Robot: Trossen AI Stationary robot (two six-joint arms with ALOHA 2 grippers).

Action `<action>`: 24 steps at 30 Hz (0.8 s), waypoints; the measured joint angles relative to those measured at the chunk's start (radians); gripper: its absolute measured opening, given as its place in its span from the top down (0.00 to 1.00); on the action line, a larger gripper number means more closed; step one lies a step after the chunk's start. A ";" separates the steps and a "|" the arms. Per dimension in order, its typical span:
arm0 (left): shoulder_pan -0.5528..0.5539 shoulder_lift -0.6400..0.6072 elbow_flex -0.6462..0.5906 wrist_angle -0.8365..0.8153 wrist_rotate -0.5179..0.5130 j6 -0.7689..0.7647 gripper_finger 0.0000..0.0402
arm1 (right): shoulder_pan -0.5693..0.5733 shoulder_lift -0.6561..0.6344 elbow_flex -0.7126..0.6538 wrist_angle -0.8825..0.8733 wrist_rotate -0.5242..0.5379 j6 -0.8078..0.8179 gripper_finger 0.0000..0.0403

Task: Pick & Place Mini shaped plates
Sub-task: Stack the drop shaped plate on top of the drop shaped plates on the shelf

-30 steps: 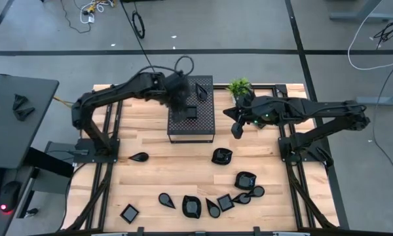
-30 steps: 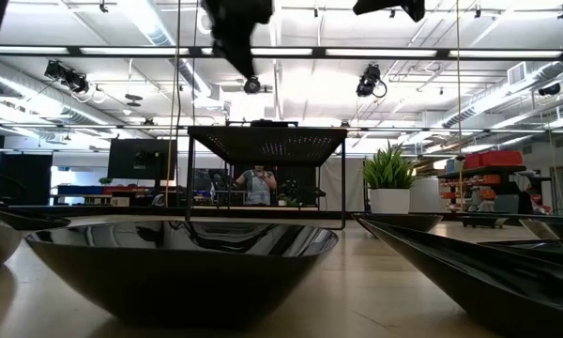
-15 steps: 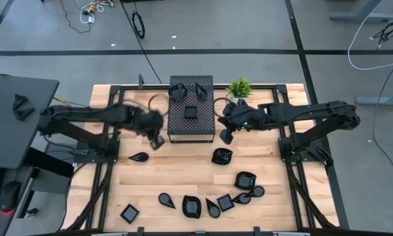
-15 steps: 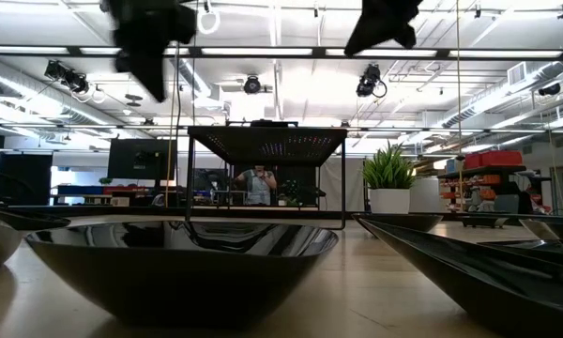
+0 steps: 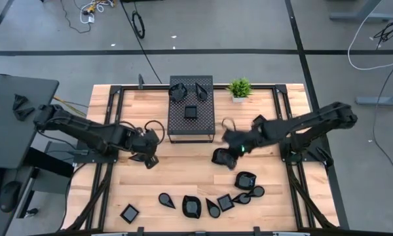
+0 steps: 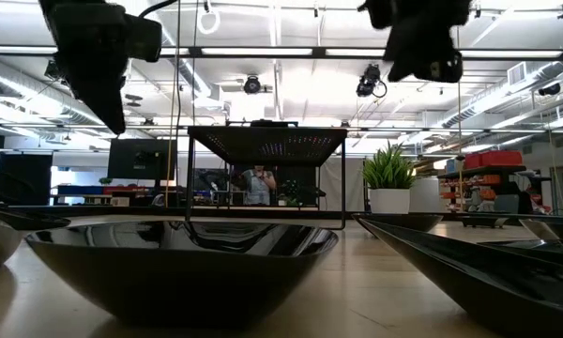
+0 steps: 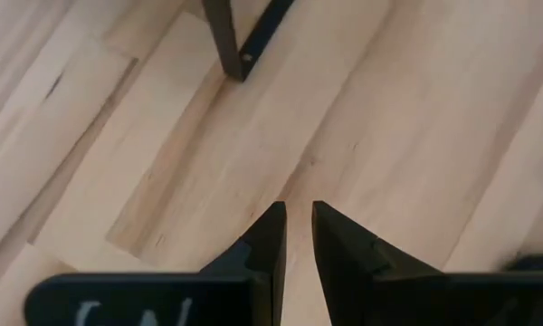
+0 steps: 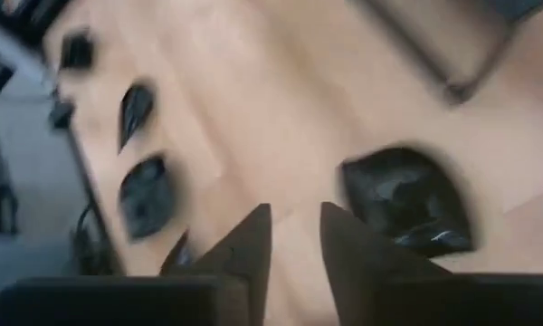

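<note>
Here left end effector (image 5: 149, 159) over glossy black teardrop mini plate (image 5: 139, 157), fingers narrowly parted, empty; right end effector (image 5: 234, 150) parted beside rounded black plate (image 5: 221, 157); bare wooden worktop (image 5: 177, 170) between.

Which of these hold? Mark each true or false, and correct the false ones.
1. Three mini plates lie on the perforated box. True.
2. The potted plant stands on the box. False: it stands on the table, beside the box.
3. The right gripper holds a plate. False: its fingers are apart and empty, with a rounded plate lying nearby.
4. The left gripper holds nothing. True.
</note>
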State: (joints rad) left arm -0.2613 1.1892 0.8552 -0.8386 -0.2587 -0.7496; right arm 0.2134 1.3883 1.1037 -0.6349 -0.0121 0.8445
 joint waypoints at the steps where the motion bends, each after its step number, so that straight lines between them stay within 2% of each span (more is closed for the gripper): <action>1: -0.009 0.000 -0.001 -0.001 -0.001 0.015 0.85 | 0.032 0.014 -0.004 0.038 -0.013 0.004 0.71; 6: -0.062 -0.001 -0.003 0.003 0.004 0.114 0.85 | 0.192 0.128 -0.006 0.273 -0.051 -0.031 0.64; 10: -0.106 -0.003 -0.004 0.032 -0.007 0.221 0.85 | 0.287 0.247 -0.004 0.399 -0.066 0.064 0.62; 14: -0.142 -0.049 -0.064 0.172 -0.006 0.291 0.85 | 0.341 0.361 0.050 0.398 -0.078 0.151 0.62; 18: -0.171 -0.141 -0.167 0.278 0.011 0.286 0.85 | 0.354 0.452 0.146 0.331 -0.075 0.168 0.62; 24: -0.211 -0.286 -0.272 0.287 0.041 0.189 0.85 | 0.333 0.582 0.274 0.172 -0.006 0.124 0.62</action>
State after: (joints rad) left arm -0.4722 0.9028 0.5828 -0.5519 -0.2181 -0.5609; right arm 0.5464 1.9701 1.3781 -0.4631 -0.0177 0.9686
